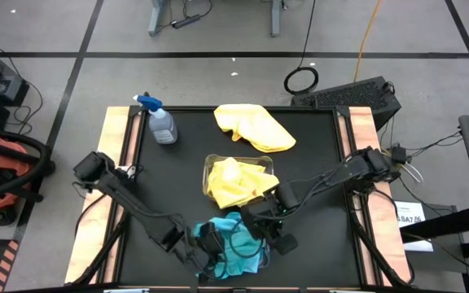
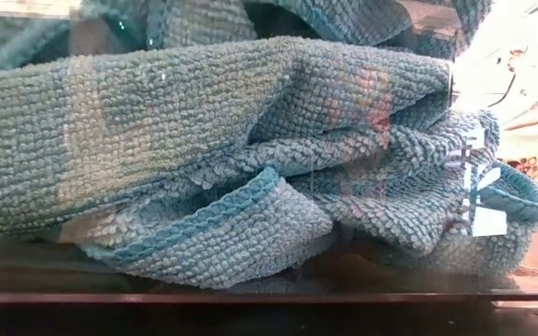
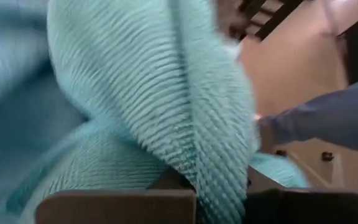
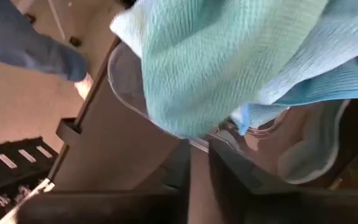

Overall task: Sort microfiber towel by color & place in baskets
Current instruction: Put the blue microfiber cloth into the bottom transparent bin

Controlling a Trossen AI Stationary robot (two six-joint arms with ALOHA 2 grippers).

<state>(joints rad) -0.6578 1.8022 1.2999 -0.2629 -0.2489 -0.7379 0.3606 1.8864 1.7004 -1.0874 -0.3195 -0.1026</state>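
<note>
Teal-blue microfiber towels [image 1: 233, 242] are heaped in a clear basket [image 1: 260, 257] at the table's near edge; they fill the low view [image 2: 250, 140]. My left gripper [image 1: 210, 246] is at the heap's left side, shut on a teal towel [image 3: 166, 93]. My right gripper [image 1: 259, 232] hangs over the heap's right side with a narrow gap between its fingers [image 4: 199, 180]. A teal towel's edge [image 4: 185, 118] lies just beyond them, above the basket's rim [image 4: 126, 93]. A second basket [image 1: 210, 167] mid-table holds yellow towels [image 1: 236, 183]. My left gripper pinches a fold of the teal towel [image 3: 219, 183] between its two fingers, slanting down from the table's left. The cloth spreads slack beyond the fingers. Whether my right gripper touches the towel's edge, I cannot tell.
A loose yellow towel [image 1: 255, 128] lies at the table's far side. A clear spray bottle with a blue trigger [image 1: 161, 124] stands at the far left. Beyond the table a person's blue-clad limb [image 3: 328, 118] shows in both wrist views.
</note>
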